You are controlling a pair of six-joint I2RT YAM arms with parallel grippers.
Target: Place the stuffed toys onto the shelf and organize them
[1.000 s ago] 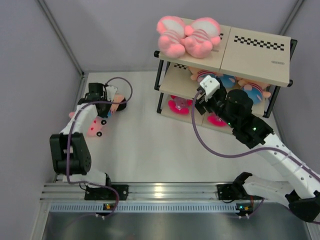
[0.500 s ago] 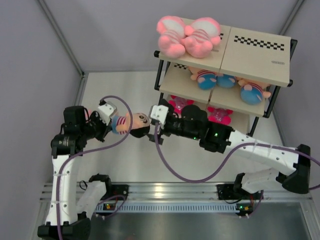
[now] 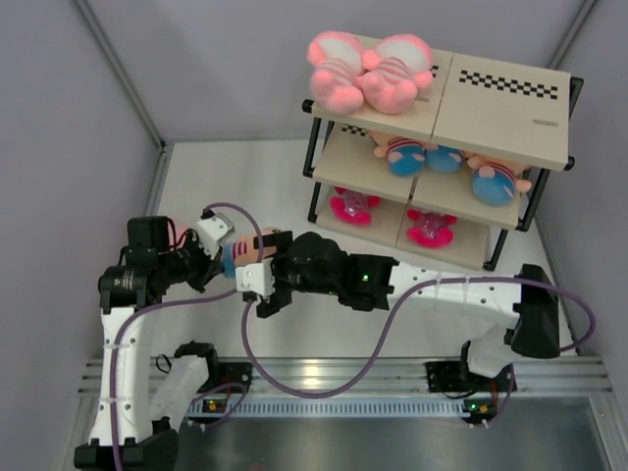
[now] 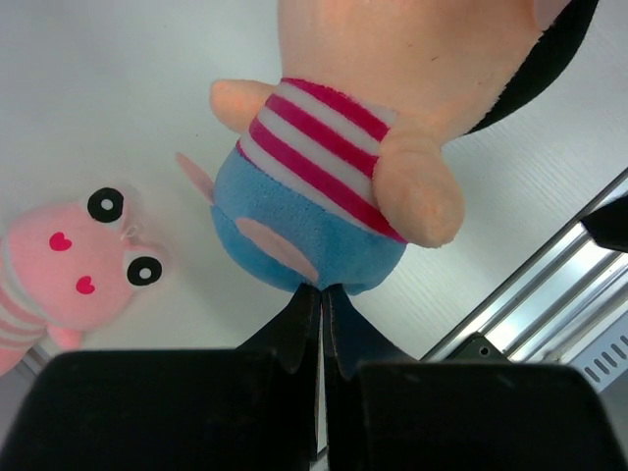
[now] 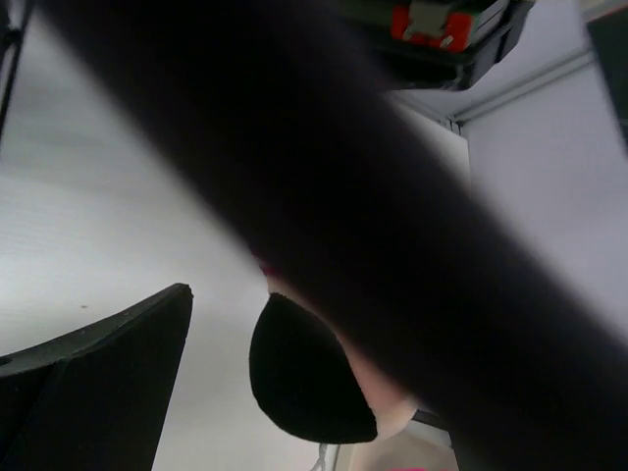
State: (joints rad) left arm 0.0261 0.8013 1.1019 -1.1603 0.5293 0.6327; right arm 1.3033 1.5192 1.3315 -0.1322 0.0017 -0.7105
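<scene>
Between the two sets of jaws hangs a small tan-headed plush doll in a pink-and-white striped shirt and blue trousers; the left jaws are clenched on the blue cloth at its seat, while the right jaws stand released and wide just beside its black-haired head. This looks like a handover; the right jaws should close well around the head or chest before the left lets go. Below the left jaws a pink striped plush with round black eyes lies on the white worktop. Well beyond the right jaws, the three-tier black-framed beige shelf shows bare board at its top right; its posts and board edges want a wide swing.
</scene>
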